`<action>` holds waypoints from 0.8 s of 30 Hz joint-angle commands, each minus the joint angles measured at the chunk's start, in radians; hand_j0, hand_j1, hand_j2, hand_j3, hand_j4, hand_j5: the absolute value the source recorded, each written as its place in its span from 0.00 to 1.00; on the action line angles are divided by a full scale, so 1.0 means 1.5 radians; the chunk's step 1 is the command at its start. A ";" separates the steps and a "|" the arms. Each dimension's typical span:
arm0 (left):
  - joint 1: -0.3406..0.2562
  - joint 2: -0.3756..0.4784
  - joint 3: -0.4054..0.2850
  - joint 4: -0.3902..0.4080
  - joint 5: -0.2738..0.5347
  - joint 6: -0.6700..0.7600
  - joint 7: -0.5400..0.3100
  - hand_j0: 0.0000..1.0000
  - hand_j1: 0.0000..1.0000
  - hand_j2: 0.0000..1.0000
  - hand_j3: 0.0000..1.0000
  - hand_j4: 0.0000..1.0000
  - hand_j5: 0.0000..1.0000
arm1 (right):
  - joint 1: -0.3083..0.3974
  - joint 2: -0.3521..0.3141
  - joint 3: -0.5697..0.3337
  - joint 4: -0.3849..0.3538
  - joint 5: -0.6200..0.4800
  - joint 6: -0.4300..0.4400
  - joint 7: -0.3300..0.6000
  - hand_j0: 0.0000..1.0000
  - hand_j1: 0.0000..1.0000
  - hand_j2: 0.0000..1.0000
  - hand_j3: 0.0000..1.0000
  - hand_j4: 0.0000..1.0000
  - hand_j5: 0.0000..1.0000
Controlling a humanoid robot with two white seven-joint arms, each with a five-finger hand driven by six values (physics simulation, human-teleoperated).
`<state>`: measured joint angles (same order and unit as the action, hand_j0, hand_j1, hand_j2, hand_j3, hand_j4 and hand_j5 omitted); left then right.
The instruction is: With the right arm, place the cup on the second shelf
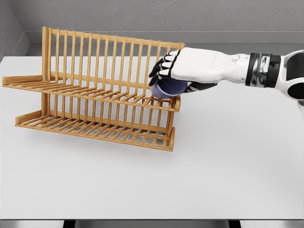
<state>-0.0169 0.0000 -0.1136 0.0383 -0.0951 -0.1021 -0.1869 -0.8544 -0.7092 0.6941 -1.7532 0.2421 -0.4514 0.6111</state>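
Stood on a white table, toward its back left: a wooden dish rack with two slatted tiers and a tall row of upright bars along the rear. Behind the table, a grey wall. Nothing else lay on the tabletop near the rack. Rose directly behind the upper shelf, those rear bars, close beside the fingers at the rack's right end; ran just below the cup, the raised front lip of that shelf. Beneath it, the lower shelf sat bare. No brand, label or readable writing showed on rack, cup or arm. Reached in from the picture's right edge, a white arm with a black band near the wrist, ending in the right hand over the right end of the upper shelf. Curled narrowly around a purple cup, the dark-tipped fingers wrapped its top and far side, the thumb underneath on the right. Hung tilted in that grasp, the cup, its lower edge at or just above the upper shelf's slats; could not be told whether touching them.
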 commanded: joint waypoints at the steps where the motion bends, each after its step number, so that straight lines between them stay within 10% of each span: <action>1: 0.000 0.000 0.000 0.000 0.000 0.001 0.000 1.00 1.00 1.00 1.00 1.00 1.00 | 0.000 0.001 0.003 0.000 -0.003 0.003 0.000 1.00 1.00 1.00 1.00 1.00 1.00; 11: 0.000 0.000 0.000 0.000 0.000 0.001 0.000 1.00 1.00 1.00 1.00 1.00 1.00 | 0.000 0.000 -0.003 0.001 -0.003 0.001 0.000 1.00 1.00 1.00 1.00 1.00 1.00; 14: 0.000 0.000 0.000 0.000 0.000 0.000 0.000 1.00 1.00 1.00 1.00 1.00 1.00 | 0.012 -0.056 -0.107 0.005 -0.005 -0.009 0.000 1.00 1.00 1.00 1.00 1.00 1.00; 19: 0.000 0.000 0.000 0.000 0.000 0.001 0.000 1.00 1.00 1.00 1.00 1.00 1.00 | 0.182 -0.127 -0.370 0.012 -0.012 -0.043 0.000 1.00 1.00 1.00 1.00 1.00 1.00; 24: 0.000 0.000 0.000 0.000 0.000 0.001 0.000 1.00 1.00 1.00 1.00 1.00 1.00 | 0.250 -0.067 -0.374 0.007 -0.007 -0.050 0.000 1.00 1.00 1.00 1.00 1.00 1.00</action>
<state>-0.0169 0.0000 -0.1135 0.0382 -0.0951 -0.1019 -0.1869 -0.4694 -0.8372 0.1617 -1.7391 0.2351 -0.5216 0.6115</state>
